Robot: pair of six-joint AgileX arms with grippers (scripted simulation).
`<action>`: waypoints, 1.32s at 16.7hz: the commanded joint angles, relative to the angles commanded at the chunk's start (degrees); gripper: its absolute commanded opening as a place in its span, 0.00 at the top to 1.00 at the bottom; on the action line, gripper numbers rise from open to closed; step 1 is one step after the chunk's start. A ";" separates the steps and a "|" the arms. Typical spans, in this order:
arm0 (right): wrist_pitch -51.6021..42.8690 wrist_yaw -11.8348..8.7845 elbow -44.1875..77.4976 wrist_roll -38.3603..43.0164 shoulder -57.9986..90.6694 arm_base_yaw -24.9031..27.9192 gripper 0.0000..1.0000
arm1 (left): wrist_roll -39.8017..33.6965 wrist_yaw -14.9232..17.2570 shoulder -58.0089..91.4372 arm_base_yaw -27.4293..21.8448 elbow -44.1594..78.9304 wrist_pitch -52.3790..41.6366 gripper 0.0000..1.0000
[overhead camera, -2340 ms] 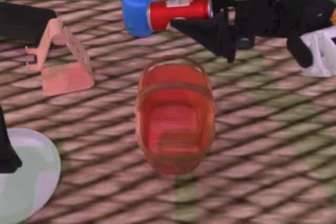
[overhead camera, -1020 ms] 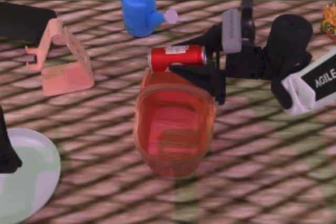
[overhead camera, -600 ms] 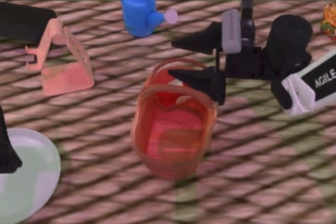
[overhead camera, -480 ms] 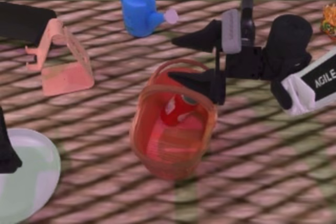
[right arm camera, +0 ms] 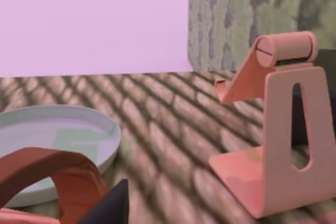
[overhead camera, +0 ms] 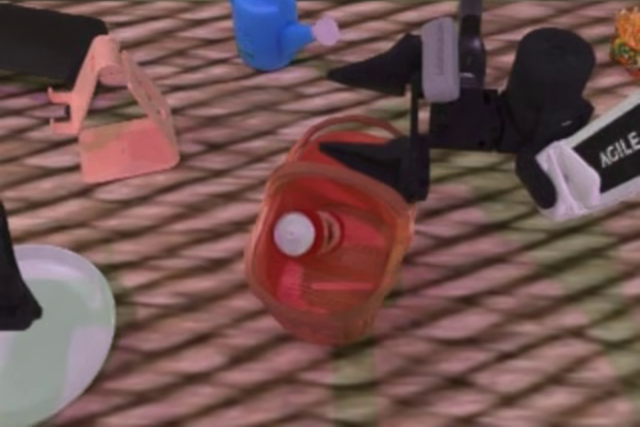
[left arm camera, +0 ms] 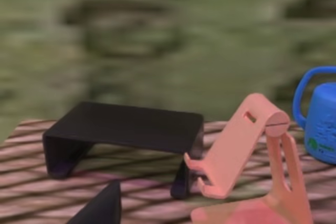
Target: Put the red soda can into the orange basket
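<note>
Your right gripper (overhead camera: 372, 109) hangs with jaws apart — the red soda can (overhead camera: 305, 235) sits below them inside the orange basket (overhead camera: 385, 267); retreat low and you'll likely snag the handle.

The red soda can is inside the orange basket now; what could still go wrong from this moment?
1. The right end effector is open, but its lower finger hangs over the orange basket near the handle. Pulling back carelessly might catch the handle and drag the basket.
2. The red soda can seems to stand upright near one wall; a bump could tip it.
The left arm is parked at the table's left edge.
</note>
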 joint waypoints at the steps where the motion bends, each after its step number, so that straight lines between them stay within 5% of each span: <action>1: -0.25 0.17 -0.32 -0.05 -0.54 0.00 0.00 | 0.30 0.06 0.54 -0.22 0.41 -0.47 0.00; 5: -4.04 3.22 -4.89 -0.58 -8.28 -0.63 0.00 | 4.45 0.63 7.94 -3.13 6.56 -6.76 0.00; 9: -11.73 10.20 -13.52 -1.16 -23.39 -2.81 0.00 | 12.41 1.38 22.01 -8.53 19.83 -18.06 0.00; 22: -49.19 45.04 -50.20 -1.83 -93.62 -13.49 0.00 | 48.37 2.24 87.54 -30.86 87.43 -60.46 0.00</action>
